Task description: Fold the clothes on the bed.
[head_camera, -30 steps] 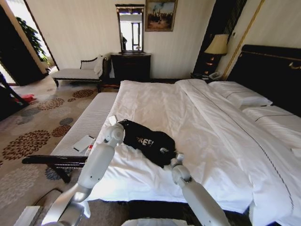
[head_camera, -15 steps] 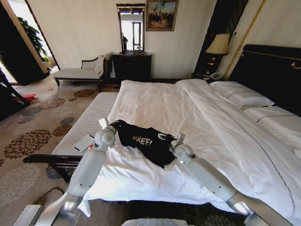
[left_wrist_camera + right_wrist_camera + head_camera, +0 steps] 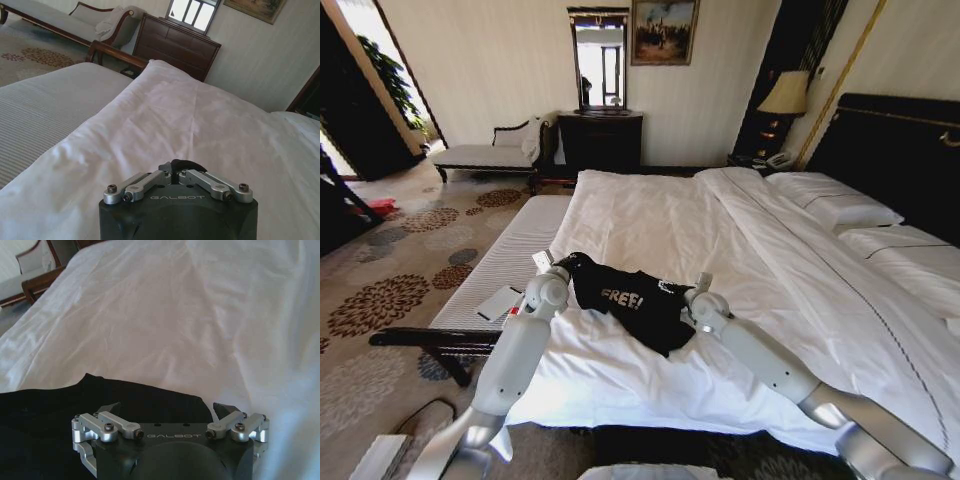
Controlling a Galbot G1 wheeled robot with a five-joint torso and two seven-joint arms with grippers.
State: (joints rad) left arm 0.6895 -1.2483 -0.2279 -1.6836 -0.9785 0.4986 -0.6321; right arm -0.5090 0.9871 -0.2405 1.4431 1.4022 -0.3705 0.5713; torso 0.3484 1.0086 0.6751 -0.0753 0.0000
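Observation:
The clothes, a black T-shirt [image 3: 632,302] with white "FREE!" lettering, lie bunched on the white duvet near the bed's [image 3: 670,215] near-left corner. At the shirt's left end, my left gripper [image 3: 558,268] is shut, and the left wrist view shows a tuft of black fabric [image 3: 186,164] pinched between the fingers of that gripper [image 3: 176,169]. My right gripper [image 3: 701,292] is at the shirt's right end. In the right wrist view this gripper [image 3: 167,412] is open, its fingertips [image 3: 112,407] spread over the black cloth [image 3: 60,405].
A pale striped bench [image 3: 515,250] runs along the bed's left side, with a white pad [image 3: 497,303] and a dark wooden rail [image 3: 425,340] at its near end. Pillows [image 3: 830,205] and the dark headboard [image 3: 895,150] are at right. A dresser [image 3: 598,140] stands at the far wall.
The right arm has reached farther onto the bed. The shirt went from a crumpled heap to stretched between the grippers with its lettering showing. In the last half second the right gripper shifted slightly forward.

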